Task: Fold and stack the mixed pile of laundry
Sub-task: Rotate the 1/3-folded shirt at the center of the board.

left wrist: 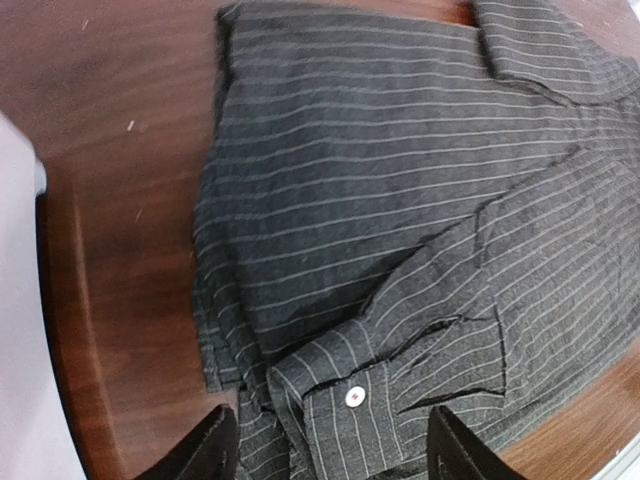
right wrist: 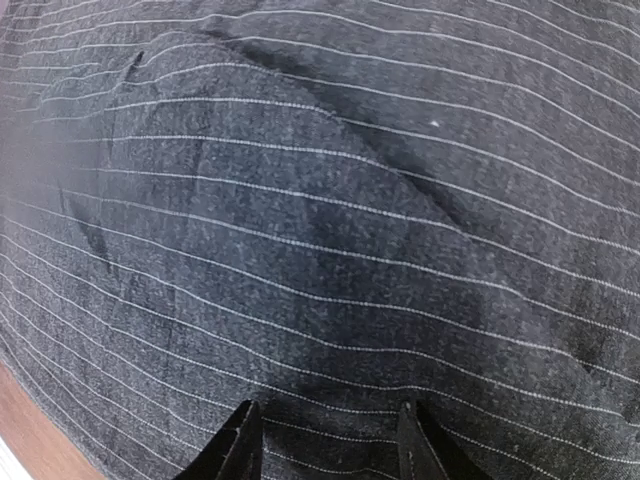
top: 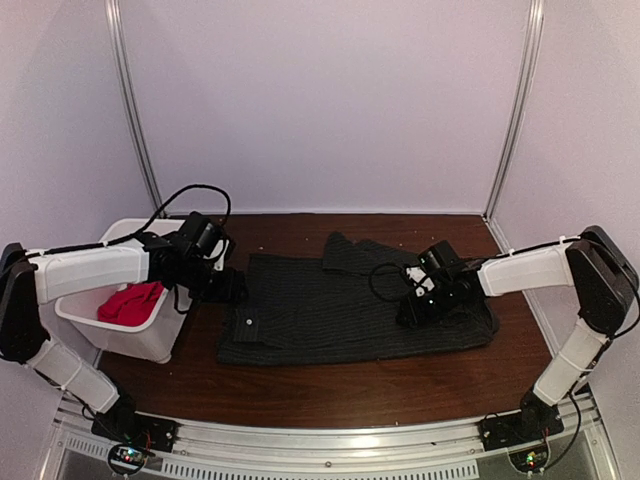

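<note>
The dark pinstriped shirt (top: 340, 310) lies spread flat on the brown table. My left gripper (top: 228, 287) hovers at its left edge, open. In the left wrist view a sleeve cuff with a white button (left wrist: 352, 397) lies on the shirt (left wrist: 400, 200) between and beyond the parted fingertips (left wrist: 205, 450) of the left gripper (left wrist: 330, 455). My right gripper (top: 415, 305) is low over the shirt's right part. Its jaws stand apart in the right wrist view, right gripper (right wrist: 330, 445) just above striped cloth (right wrist: 330, 200), gripping nothing that I can see. The red T-shirt (top: 130, 300) lies bunched in the bin.
A white plastic bin (top: 120, 335) stands at the table's left edge, beside the left arm. Bare brown table (top: 330, 385) runs along the front of the shirt and behind it. Pale walls enclose the back and both sides.
</note>
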You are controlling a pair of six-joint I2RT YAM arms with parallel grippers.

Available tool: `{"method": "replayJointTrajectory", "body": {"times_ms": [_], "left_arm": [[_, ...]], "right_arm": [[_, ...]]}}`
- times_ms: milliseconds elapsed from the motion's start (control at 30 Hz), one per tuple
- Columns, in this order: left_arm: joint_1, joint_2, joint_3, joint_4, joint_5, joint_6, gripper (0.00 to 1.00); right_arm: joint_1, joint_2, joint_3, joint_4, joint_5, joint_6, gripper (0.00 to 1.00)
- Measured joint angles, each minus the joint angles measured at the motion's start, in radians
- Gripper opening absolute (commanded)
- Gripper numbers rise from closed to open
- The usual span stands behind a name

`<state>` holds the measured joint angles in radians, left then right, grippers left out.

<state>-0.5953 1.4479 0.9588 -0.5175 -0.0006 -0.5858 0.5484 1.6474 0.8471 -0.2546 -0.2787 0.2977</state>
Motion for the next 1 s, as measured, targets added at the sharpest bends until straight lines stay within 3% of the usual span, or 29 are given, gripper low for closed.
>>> {"method": "replayJointTrajectory", "body": {"times_ms": [167,500,667,867,1000], "left_arm": [[-0.046,0.03,0.046,0.011,-0.005,0.101,0.62],[-0.137,0.326,0.111,0.053,-0.061,0.237,0.52],[-0.224,0.369,0.107,0.077,-0.075,0.256,0.48],[-0.412,0.364,0.076,0.116,-0.068,0.252,0.46],[-0.562,0.364,0.079,0.113,-0.006,0.251,0.51]], "right_arm": [[-0.058,-0.023,-0.031,0.004,0.018,0.015,0.45],[-0.129,-0.02,-0.034,0.013,0.08,0.02,0.46],[-0.18,-0.006,-0.015,0.004,0.106,0.013,0.48],[-0.23,0.085,0.099,-0.03,0.123,-0.03,0.48],[-0.235,0.176,0.208,-0.034,0.085,-0.062,0.48]]}}
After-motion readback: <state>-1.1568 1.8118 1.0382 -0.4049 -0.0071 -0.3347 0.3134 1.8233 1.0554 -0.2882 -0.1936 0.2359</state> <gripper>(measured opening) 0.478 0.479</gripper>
